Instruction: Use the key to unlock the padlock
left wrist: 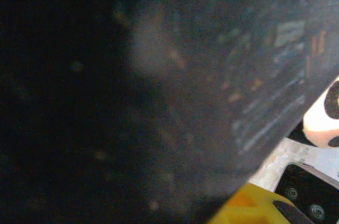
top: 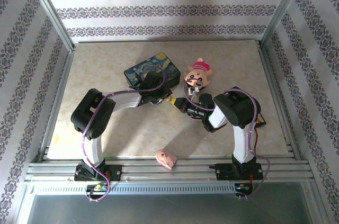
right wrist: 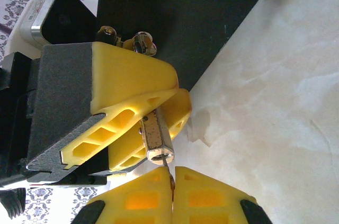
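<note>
The left hand (top: 169, 100) grips the padlock (right wrist: 154, 138) above the worktop (right wrist: 275, 102), keyhole end turned outward, so the right hand (right wrist: 172, 184), pinched tight on the key (right wrist: 166, 169), can meet the keyway head-on, tip just at the opening.

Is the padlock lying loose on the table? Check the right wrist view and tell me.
No, the left gripper clamps the padlock between its yellow fingers.
</note>
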Controlling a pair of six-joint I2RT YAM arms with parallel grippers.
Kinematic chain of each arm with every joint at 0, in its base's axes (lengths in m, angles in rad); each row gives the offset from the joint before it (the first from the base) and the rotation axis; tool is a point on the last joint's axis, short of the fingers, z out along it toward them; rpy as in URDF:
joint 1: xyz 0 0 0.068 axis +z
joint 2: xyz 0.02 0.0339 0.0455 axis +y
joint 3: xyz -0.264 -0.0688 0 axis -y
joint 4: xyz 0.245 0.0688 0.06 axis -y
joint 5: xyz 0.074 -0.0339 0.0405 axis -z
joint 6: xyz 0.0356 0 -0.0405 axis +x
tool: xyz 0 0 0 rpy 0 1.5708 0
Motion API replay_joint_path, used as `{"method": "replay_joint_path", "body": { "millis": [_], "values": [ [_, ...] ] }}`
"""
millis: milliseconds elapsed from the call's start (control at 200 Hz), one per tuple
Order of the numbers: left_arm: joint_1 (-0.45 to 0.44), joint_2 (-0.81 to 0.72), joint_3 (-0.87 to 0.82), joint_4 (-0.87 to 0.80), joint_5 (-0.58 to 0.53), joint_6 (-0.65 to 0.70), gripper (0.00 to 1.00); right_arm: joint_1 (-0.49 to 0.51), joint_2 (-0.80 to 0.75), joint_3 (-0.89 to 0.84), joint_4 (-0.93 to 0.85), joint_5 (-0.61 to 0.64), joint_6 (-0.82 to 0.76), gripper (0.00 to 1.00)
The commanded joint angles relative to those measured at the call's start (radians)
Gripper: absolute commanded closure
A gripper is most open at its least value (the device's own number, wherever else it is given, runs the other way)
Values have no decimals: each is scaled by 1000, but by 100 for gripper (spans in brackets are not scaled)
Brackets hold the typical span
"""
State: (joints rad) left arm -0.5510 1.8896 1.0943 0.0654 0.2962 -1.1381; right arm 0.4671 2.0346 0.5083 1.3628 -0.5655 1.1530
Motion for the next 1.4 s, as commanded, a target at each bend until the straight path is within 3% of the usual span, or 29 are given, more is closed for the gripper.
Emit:
{"method": "replay_joint_path", "body": {
  "millis": [0,755,1009,1219,1394],
  "values": [
    [-9,5,-39,-52,155,-81,89,-18,-2,1,22,79,-19,100],
    [-9,0,-40,-43,176,-80,90,-12,19,52,22,83,-3,100],
    [-9,-4,-47,-37,173,-87,90,-10,19,41,22,95,-9,91],
    [-10,-2,-52,-26,173,-96,90,-12,3,17,22,110,-16,75],
    [-9,1,-53,-23,172,-98,90,-14,-19,-6,22,105,-25,73]
  ]
}}
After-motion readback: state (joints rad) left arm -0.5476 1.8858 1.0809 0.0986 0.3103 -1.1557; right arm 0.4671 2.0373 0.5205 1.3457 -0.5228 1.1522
